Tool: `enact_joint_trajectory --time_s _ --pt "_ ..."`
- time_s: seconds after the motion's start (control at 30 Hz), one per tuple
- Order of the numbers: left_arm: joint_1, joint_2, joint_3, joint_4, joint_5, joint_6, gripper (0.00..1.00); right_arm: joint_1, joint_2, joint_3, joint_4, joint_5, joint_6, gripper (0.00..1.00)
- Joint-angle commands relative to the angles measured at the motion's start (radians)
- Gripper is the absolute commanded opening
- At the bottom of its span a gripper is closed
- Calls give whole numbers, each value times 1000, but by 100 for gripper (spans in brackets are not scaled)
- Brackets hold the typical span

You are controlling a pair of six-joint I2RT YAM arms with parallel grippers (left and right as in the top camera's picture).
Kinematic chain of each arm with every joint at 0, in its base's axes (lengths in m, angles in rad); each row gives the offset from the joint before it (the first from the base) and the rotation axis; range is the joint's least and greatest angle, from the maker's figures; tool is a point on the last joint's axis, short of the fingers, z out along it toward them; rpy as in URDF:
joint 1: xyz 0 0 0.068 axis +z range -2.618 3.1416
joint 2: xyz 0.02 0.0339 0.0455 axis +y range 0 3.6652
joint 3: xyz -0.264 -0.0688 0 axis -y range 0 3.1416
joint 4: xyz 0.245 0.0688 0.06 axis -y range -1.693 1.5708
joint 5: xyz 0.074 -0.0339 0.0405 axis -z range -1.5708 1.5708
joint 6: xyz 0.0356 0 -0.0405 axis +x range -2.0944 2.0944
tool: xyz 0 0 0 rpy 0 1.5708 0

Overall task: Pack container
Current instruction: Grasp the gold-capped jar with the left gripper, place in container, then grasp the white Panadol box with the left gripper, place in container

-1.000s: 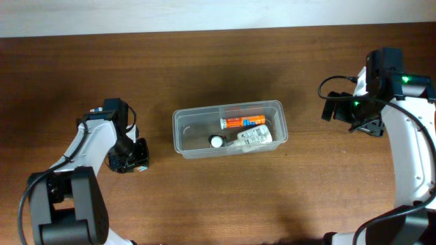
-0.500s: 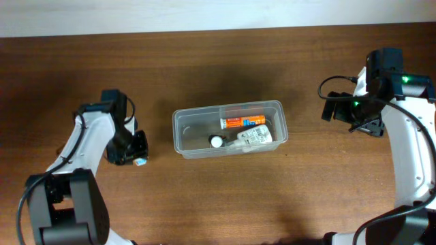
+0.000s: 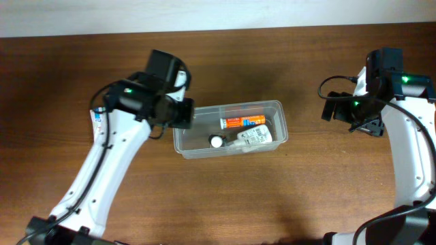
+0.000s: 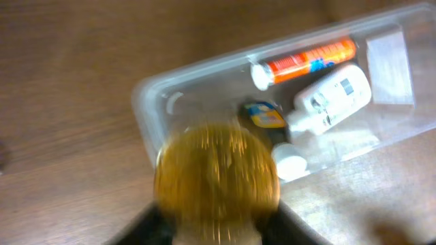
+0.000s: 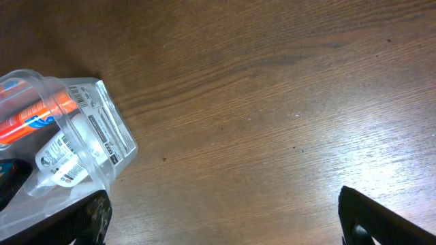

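Observation:
The clear plastic container stands mid-table and holds an orange tube, a white bottle and a white cap. My left gripper hangs over the container's left end. In the left wrist view it is shut on a blurred round golden object above the container. That view also shows the tube, the bottle and a small dark bottle with a blue-and-yellow label inside. My right gripper is open and empty over bare wood, right of the container.
The table is dark brown wood, with a pale wall strip along its far edge. The right arm's cable loops beside its wrist. Bare wood lies between the right gripper's fingers.
My left arm has swung from the table left of the container up and rightward to its left end, carrying the golden object. The right arm has not moved.

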Motion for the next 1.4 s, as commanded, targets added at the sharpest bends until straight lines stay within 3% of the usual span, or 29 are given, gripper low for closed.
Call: enact_joint_trajectory --time_s 0.0,0.23,0.57,0.7,0.77,0.8,0.83,0.93,1.2,1.37 --pt "-43 64 1 2 -2 2 11 -2 0 -6 -3 -2 -7 98" --pt "-56 200 1 -9 2 2 11 -2 0 -6 -5 -1 -7 99" --pt "-60 209 2 -23 39 11 11 -2 0 -6 -4 -1 -11 98" --pt "-39 198 37 -27 -27 10 20 -2 0 -6 -3 0 -11 98" --pt "-8 180 82 -40 -85 10 28 -2 0 -6 -3 3 -12 98" --pt "3 174 95 -44 -96 10 38 -2 0 -6 -3 2 -14 98" --pt "44 156 127 -50 -129 10 56 -2 0 -6 -3 2 -14 98" --pt "135 130 159 -53 -172 10 63 -2 0 -6 -3 2 -14 98" --pt "533 205 158 -40 -190 10 68 -2 0 -6 -3 2 -14 98" --pt "617 340 158 -24 -185 10 68 -2 0 -6 -4 2 -14 98"
